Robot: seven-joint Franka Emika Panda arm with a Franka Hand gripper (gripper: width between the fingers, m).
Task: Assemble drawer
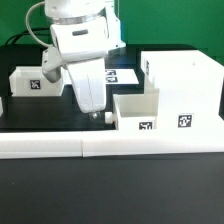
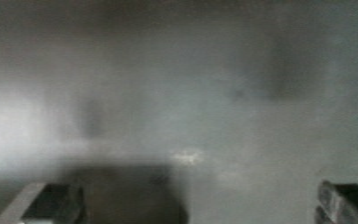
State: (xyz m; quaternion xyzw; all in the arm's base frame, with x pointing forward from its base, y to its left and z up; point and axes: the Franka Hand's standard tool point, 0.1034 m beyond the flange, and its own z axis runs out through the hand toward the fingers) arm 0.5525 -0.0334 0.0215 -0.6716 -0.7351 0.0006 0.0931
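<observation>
The drawer's tall white casing (image 1: 186, 82) stands at the exterior view's right, with a tag on its front. One small white tray (image 1: 135, 108) sticks out of the casing's left side, tag facing front. A second tagged tray (image 1: 35, 80) sits at the far left. My gripper (image 1: 97, 116) points down at the black table just left of the near tray, touching neither tray. In the wrist view the fingertips (image 2: 51, 200) stand far apart with only blurred grey surface between them. The gripper (image 2: 197, 202) is open and empty.
The long low white L-shaped bar (image 1: 110, 146) runs along the table's front edge, just in front of the gripper. The marker board (image 1: 122, 75) lies flat behind the arm. The black tabletop (image 1: 50, 112) shows between the left tray and the gripper.
</observation>
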